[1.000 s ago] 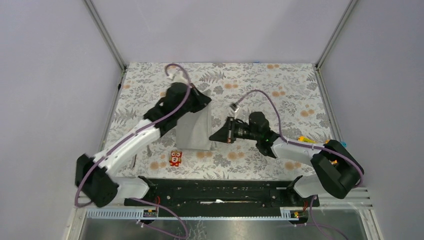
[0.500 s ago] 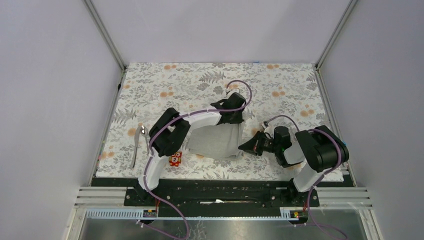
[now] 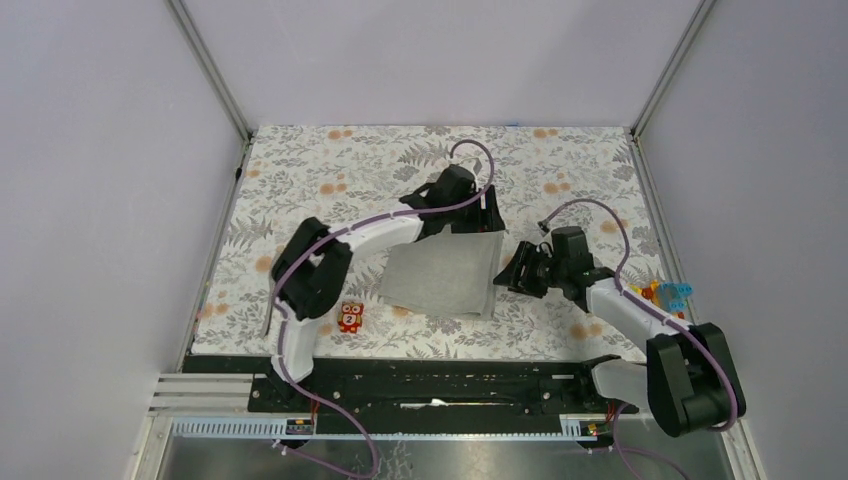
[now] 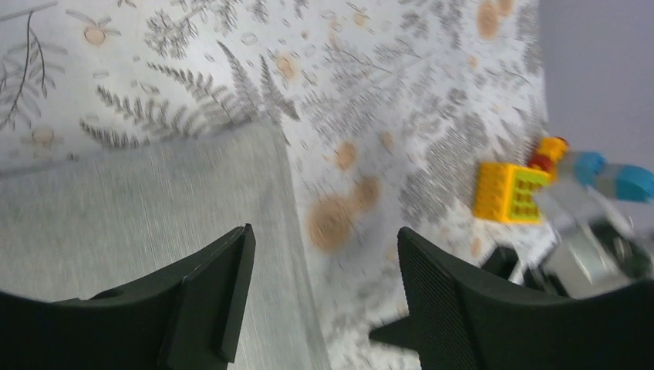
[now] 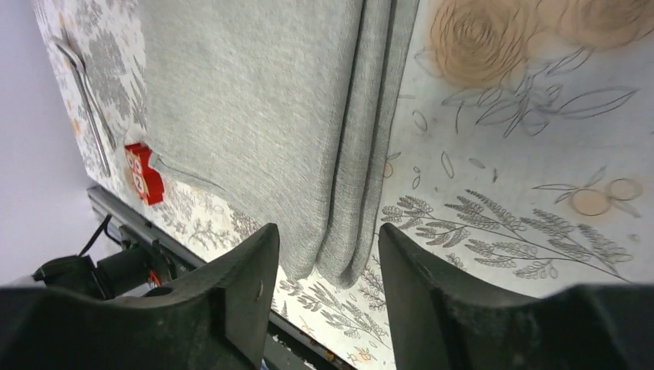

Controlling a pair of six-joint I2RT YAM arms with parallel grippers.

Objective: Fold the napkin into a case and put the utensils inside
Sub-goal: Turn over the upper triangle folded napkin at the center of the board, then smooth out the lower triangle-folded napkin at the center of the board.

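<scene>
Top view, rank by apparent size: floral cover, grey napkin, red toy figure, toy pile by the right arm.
1. floral table cover
2. napkin
3. red toy figure and toy pile: they look about alike. The right arm hides part of the pile, so I won't rank them.

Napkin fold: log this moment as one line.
stage: napkin part-folded, flat | left gripper: open over far right corner | right gripper: open at layered right edge | utensils: not inside, left of napkin
</scene>
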